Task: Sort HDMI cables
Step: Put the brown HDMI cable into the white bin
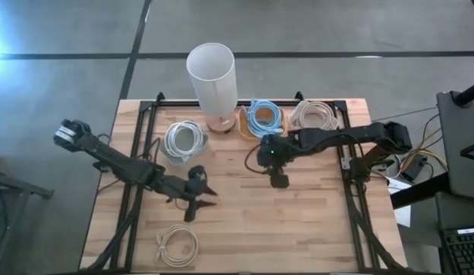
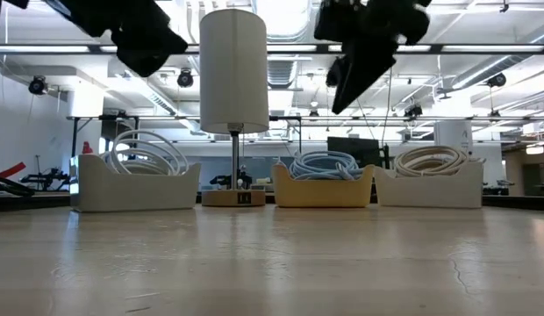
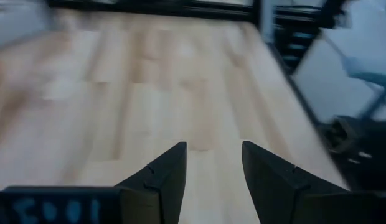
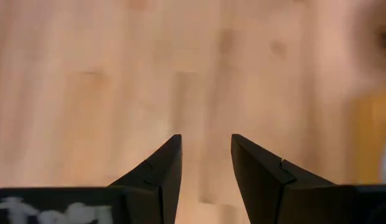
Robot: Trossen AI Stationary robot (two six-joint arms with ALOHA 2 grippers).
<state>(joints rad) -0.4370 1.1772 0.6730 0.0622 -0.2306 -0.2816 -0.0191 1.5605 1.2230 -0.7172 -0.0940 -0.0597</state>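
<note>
- Three trays stand in a row along the far edge of the counter (image 1: pixel 298 221). The white tray (image 2: pixel 136 186) on the left holds white coils (image 1: pixel 184 140), the yellow tray (image 2: pixel 323 188) in the middle holds light blue coils (image 1: pixel 264 117), and the pale tray (image 2: pixel 430 186) on the right holds beige coils (image 1: pixel 317 116).
- A lamp (image 1: pixel 212 76) with a white shade stands between the white tray and the yellow tray.
- One loose beige coil (image 1: pixel 177 244) lies on the near left part of the counter, well apart from all the trays. It appears to be the only cable not yet sorted.
- The left pincer (image 1: pixel 202 200) hovers over the middle of the counter, between the white tray and the loose coil. Its fingers stand apart with nothing between them; the left wrist view shows only bare wood ahead.
- The right pincer (image 1: pixel 279 182) hangs over the counter just near of the yellow tray, fingers likewise spread and empty.
- Judged from this, sorting is nearly done and the step in hand is the reach for the last coil.
- The next move probably falls to the left arm, being the closer: travel toward the near edge, descend over the loose coil, close on one side of its loops, then carry it to the pale tray.
- The loops are thin and lie flat, so the fingers would need to come right down to the wood to catch them.
</note>
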